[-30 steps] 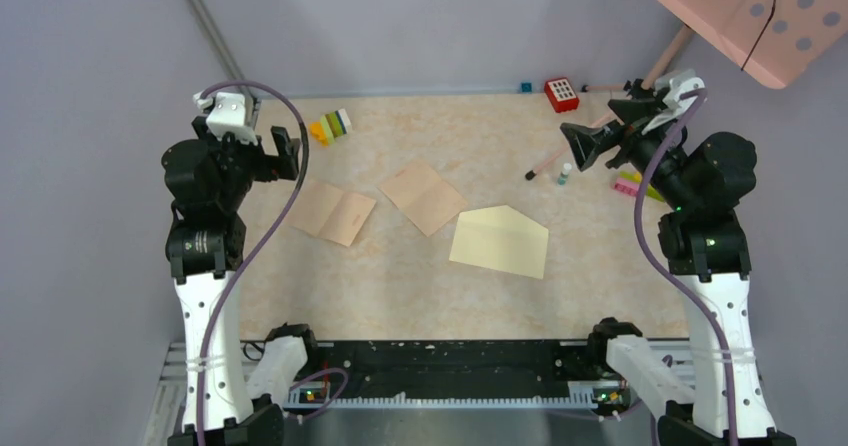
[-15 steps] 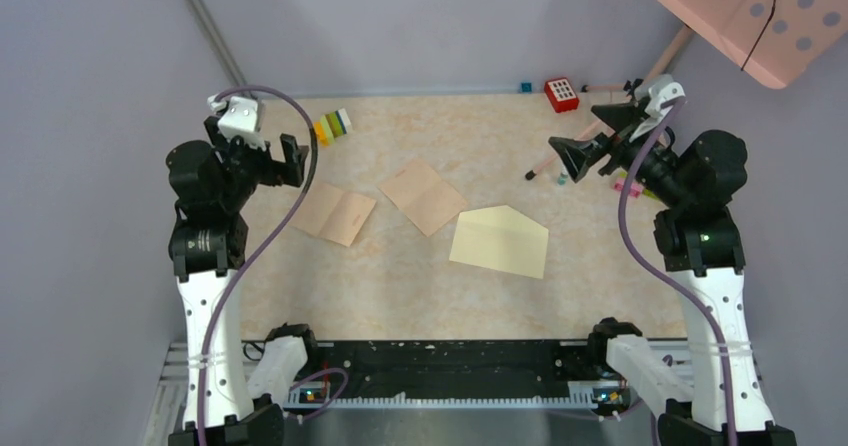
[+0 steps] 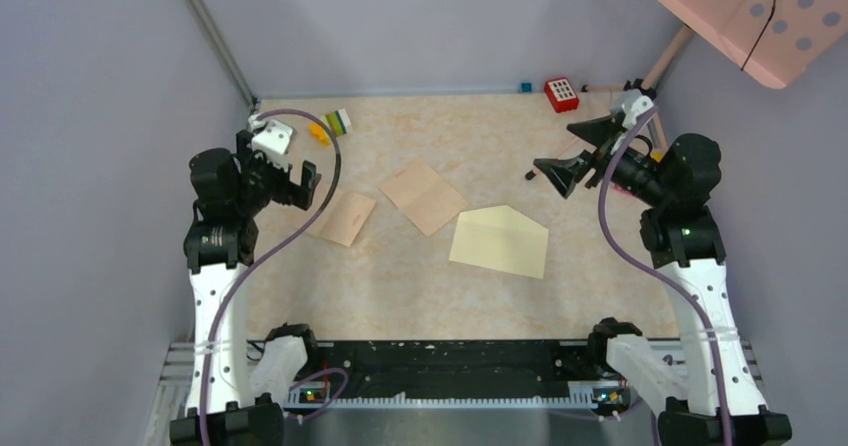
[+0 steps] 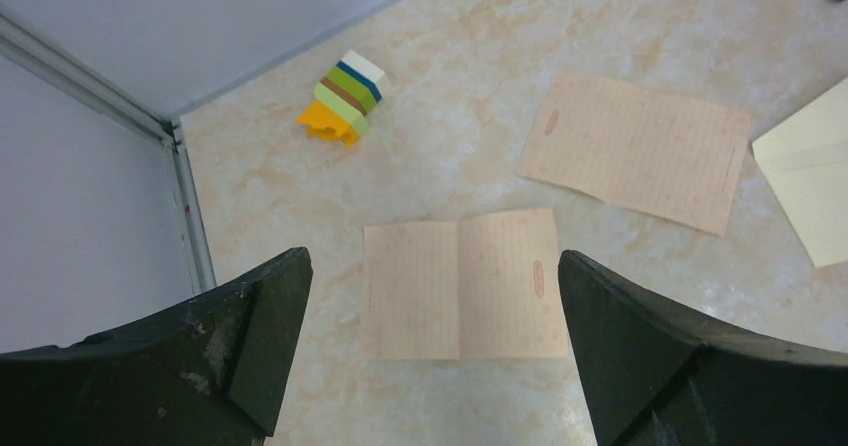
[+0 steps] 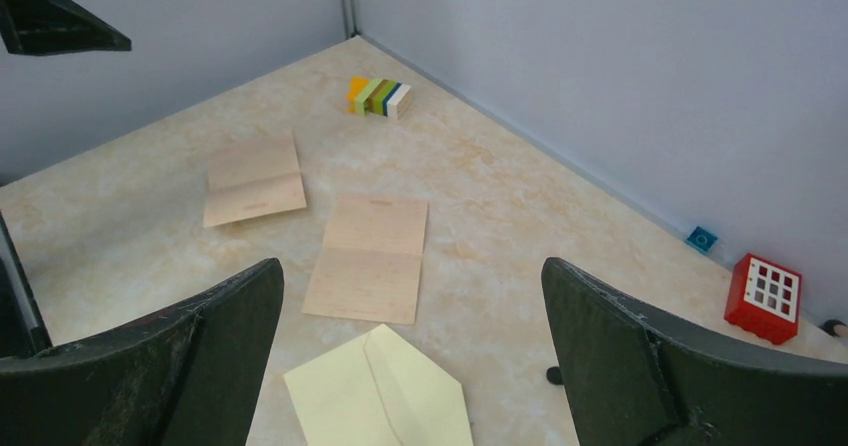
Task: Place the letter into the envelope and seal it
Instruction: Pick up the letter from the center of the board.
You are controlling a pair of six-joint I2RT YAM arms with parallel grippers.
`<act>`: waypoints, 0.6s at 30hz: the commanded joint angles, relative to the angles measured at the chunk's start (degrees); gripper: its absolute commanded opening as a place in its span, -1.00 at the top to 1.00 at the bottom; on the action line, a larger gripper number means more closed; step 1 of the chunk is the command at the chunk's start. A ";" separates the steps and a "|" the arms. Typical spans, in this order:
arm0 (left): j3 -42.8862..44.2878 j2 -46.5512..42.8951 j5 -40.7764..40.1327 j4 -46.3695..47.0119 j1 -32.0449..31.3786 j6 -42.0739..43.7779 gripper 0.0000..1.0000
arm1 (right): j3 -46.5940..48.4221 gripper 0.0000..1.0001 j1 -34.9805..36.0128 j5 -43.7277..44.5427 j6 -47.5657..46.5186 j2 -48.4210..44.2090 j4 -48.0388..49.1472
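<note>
The envelope (image 3: 500, 241) lies flat on the surface (image 3: 400, 296), right of centre, with its pointed flap open toward the far side, so the mouth is free to take a sheet. 2 tan sheets lie to its left. The middle sheet (image 3: 425, 196) is just beside the envelope, and the left sheet (image 4: 460, 286) is right under my left pincer (image 3: 285, 176), probably my first pick. That pincer hovers spread fully wide, gripping and touching nothing. My right pincer (image 3: 572, 151) hangs at the far right, equally wide and empty.
</note>
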 commanded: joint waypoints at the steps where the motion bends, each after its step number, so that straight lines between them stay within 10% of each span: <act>1: -4.14 -0.27 -0.28 -1.22 -0.18 6.48 -0.97 | -1.94 -0.98 0.34 -3.87 1.34 0.14 5.87; 18: -23.51 -1.38 -10.72 4.27 -1.08 21.10 -0.96 | -5.32 -0.98 1.16 -1.12 5.03 1.48 10.63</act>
